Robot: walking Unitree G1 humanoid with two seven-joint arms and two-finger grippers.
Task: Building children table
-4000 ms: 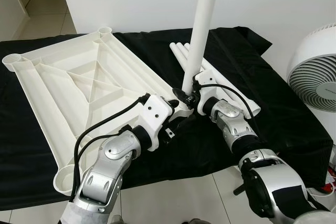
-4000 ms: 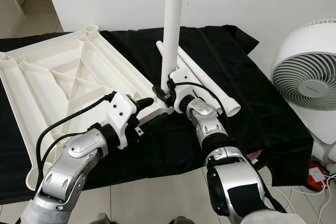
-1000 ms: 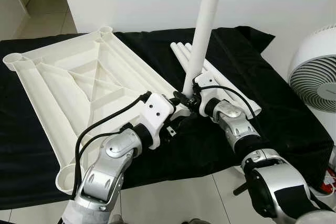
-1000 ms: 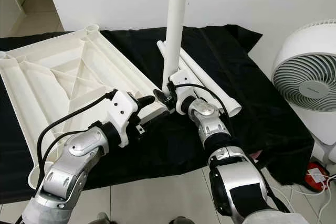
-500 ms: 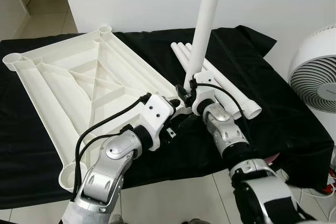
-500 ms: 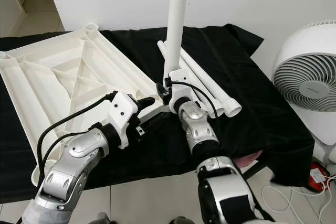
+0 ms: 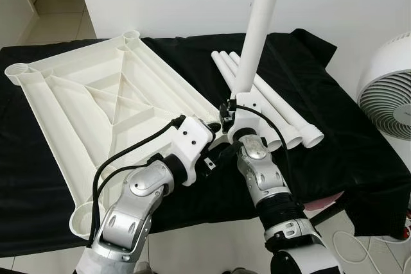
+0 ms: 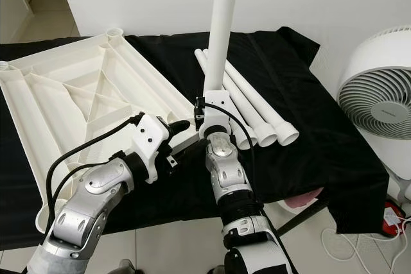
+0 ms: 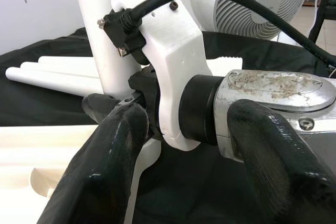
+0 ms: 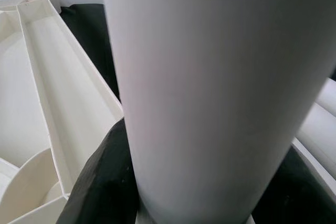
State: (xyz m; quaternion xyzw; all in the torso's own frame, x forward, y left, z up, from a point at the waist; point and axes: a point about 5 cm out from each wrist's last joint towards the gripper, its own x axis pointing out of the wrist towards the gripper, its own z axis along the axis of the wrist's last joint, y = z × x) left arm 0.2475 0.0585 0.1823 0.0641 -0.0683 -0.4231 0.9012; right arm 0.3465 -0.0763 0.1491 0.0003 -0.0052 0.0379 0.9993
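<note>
1. The right gripper (image 8: 207,115) is holding a white table leg (image 8: 220,36) nearly upright at the near right corner of the upturned tabletop (image 8: 77,104). In the right wrist view its black fingers (image 10: 102,182) are pressing against both sides of the tube, clamped on it.

2. The left gripper (image 8: 183,134) is reaching in just beside the right wrist at that same corner. In the left wrist view its two black fingers (image 9: 107,166) are standing apart, straddling the right arm's wrist housing and not closing on anything.

3. The step in hand is, by my judgement, seating the leg in the corner socket. Doing it well is probably a matter of keeping the tube straight over the round socket, then pressing or turning it home while the tabletop is being kept from sliding on the cloth.

4. The tabletop is lying underside up on a black cloth (image 8: 302,126). It is hard, matte white moulded plastic, with raised ribs crossing in triangles and a round cup at each corner.

5. The leg is a smooth, plain cylinder. Three more legs (image 8: 257,113) are lying side by side on the cloth beside the corner, their open ends showing them to be hollow.

6. A white fan (image 8: 379,104) is standing to the right.
</note>
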